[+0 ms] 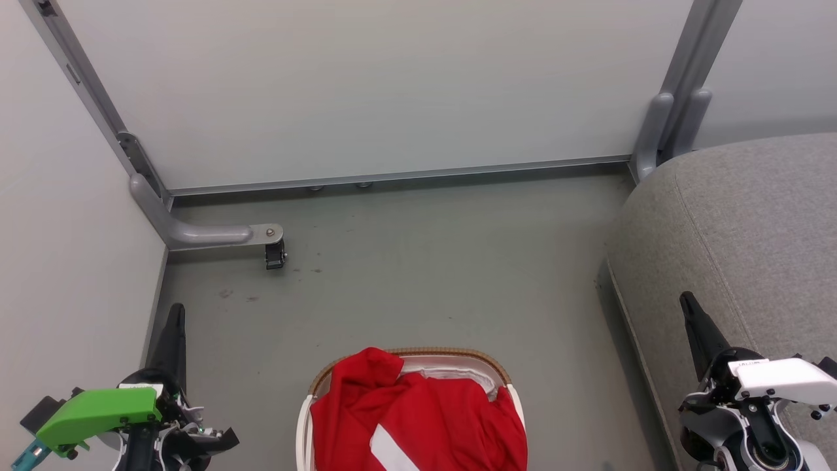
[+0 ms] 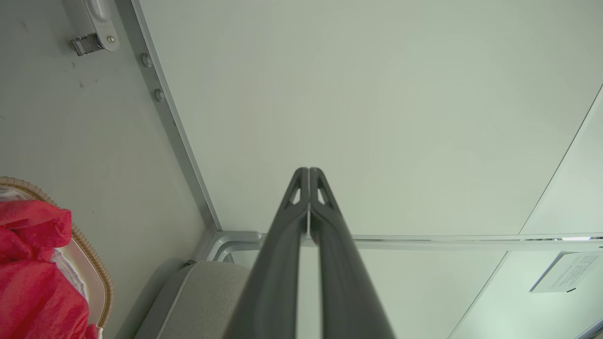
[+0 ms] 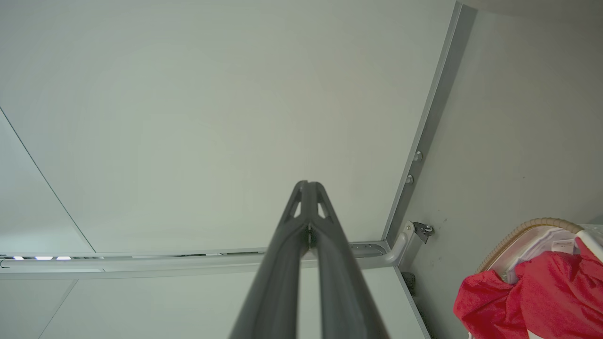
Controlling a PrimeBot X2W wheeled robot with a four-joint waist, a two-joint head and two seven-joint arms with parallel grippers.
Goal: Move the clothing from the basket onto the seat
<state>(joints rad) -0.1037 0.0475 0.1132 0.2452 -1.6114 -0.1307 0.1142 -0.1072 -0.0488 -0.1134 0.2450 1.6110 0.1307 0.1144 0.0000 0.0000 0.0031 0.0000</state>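
Note:
Red clothing (image 1: 425,412) with a white stripe is heaped in the basket (image 1: 484,364), which stands on the floor at the bottom middle of the head view. The basket's brown woven rim and white liner show behind the heap. The grey seat (image 1: 739,229) rises at the right. My left gripper (image 1: 175,313) is at the lower left, shut and empty, well left of the basket. Over the seat's front part, my right gripper (image 1: 686,301) is shut and empty too. The left wrist view shows the clothing (image 2: 33,278) at its left edge, the right wrist view the clothing (image 3: 532,296) at its lower right.
Pale partition panels close off the back and left. A grey metal foot with a black caster (image 1: 274,254) juts onto the floor at the back left. Another grey post (image 1: 667,131) stands at the back right beside the seat. Bare grey floor (image 1: 425,275) lies beyond the basket.

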